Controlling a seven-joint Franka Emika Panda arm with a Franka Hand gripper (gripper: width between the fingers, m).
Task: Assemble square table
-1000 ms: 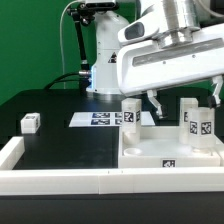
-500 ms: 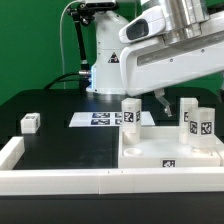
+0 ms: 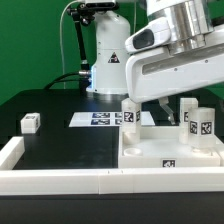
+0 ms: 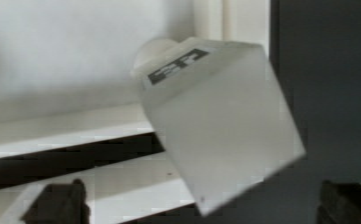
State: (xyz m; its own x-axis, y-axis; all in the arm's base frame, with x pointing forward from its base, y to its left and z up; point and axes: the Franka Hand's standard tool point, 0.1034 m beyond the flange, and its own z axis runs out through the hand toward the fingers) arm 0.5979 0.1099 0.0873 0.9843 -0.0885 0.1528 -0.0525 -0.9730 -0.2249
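The square table slab (image 3: 165, 152) lies at the front on the exterior view's right, with tags on its sides. Three white leg posts stand upright on it: one at its left corner (image 3: 129, 112), one at the back (image 3: 187, 112) and one at the right (image 3: 205, 125). My gripper (image 3: 190, 100) hangs just above the back and right posts. In the wrist view, a tagged leg post (image 4: 212, 120) lies between the dark fingertips (image 4: 61, 202), which stand wide apart. My gripper (image 4: 203, 205) is open and holds nothing.
A small white tagged part (image 3: 29, 123) lies on the black table at the exterior view's left. The marker board (image 3: 100, 119) lies flat behind the slab. A long low white wall (image 3: 60, 181) borders the front and left. The robot base (image 3: 105, 60) stands behind.
My gripper has shifted toward the exterior view's right over the slab, staying open. The posts and slab have not moved.
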